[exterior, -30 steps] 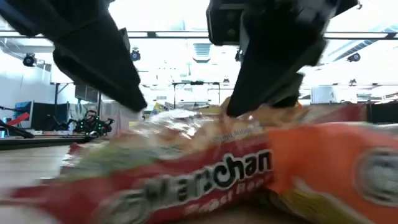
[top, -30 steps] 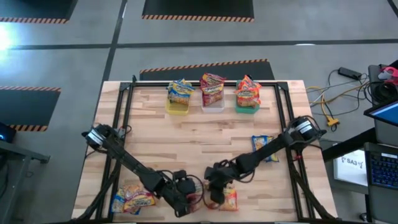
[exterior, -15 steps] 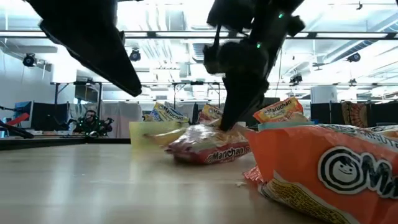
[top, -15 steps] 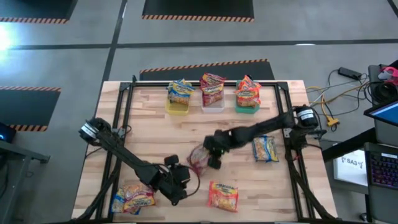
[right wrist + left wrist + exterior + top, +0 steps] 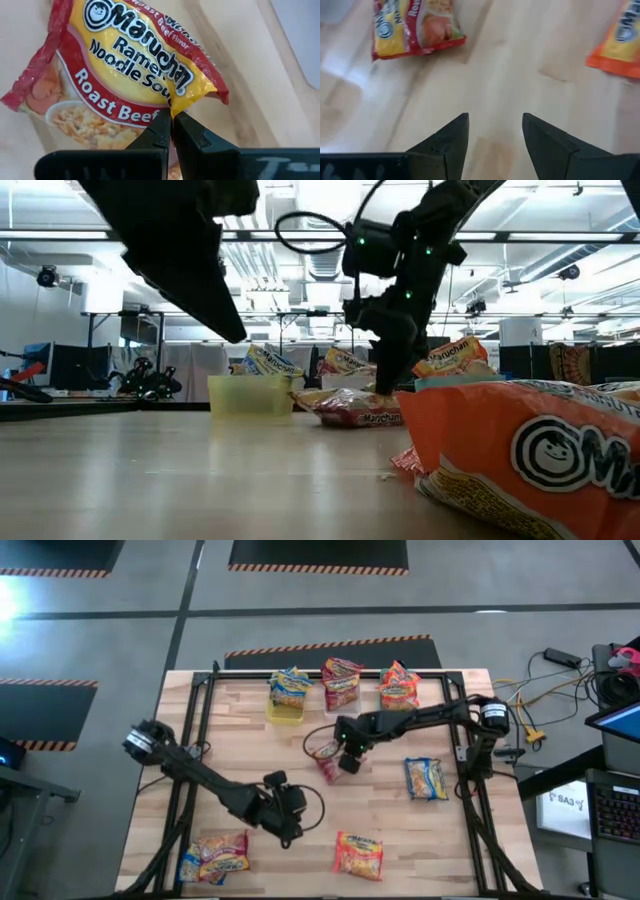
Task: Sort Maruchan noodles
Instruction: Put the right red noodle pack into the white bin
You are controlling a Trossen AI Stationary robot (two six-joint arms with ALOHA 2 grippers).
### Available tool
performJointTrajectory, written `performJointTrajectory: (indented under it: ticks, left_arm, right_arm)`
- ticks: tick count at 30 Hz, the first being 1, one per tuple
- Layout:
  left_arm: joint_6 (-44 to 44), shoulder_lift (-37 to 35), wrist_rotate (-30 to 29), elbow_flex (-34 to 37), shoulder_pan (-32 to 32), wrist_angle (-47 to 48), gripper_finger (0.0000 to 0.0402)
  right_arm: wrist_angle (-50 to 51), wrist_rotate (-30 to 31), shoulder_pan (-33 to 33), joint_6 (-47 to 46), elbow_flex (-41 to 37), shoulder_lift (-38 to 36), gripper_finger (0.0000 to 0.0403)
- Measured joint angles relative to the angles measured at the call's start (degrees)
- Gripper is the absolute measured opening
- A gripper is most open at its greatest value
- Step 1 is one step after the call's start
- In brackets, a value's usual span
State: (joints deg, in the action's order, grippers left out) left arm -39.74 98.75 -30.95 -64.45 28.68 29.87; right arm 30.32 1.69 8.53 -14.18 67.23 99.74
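noodle packet mid-table, three bins [image 5: 341, 705] crowding far edge

- The wooden table [image 5: 300, 790] has light planks and stands on a grey concrete floor [image 5: 130, 620].
- Black mats with orange and black striped edges [image 5: 320, 555] lie on the floor around the table.
- To the right of the table, cables [image 5: 540, 690] run across the floor, and a laptop [image 5: 615, 805] is at the edge.
- In the low view, the room behind is a bright hall with ceiling beams [image 5: 300, 235] and lamps.
- A desk with monitors [image 5: 60, 365] stands at the far left.
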Motion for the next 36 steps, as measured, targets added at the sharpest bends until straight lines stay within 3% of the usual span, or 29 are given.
performJointTrajectory:
  ticks: [10,15,18,28,36]
  left_arm:
    - [4.52,-1.2,2.28,5.03,-8.99,-7.86,0.0168]
    - [8.89,-1.2,12.44,11.61,-13.37,-26.42,0.0168]
    - [8.53,-1.2,15.69,16.3,-15.91,-37.33,0.0168]
    - [1.01,-0.89,17.06,26.74,-20.01,-57.77,0.0168]
    - [-0.99,-0.69,17.04,28.59,-21.52,-61.65,0.018]
  right_arm:
    - [2.39,-0.89,0.89,2.67,-1.02,0.0,0.0008]
    - [4.58,-3.2,0.9,3.39,-1.02,0.0,0.0008]
    - [4.75,-3.25,0.88,3.56,-1.02,0.0,0.0008]
    - [0.08,-3.23,0.47,4.36,-1.04,0.0,0.0008]
    - [-0.96,-3.21,-0.07,5.17,-1.04,0.0,0.0008]
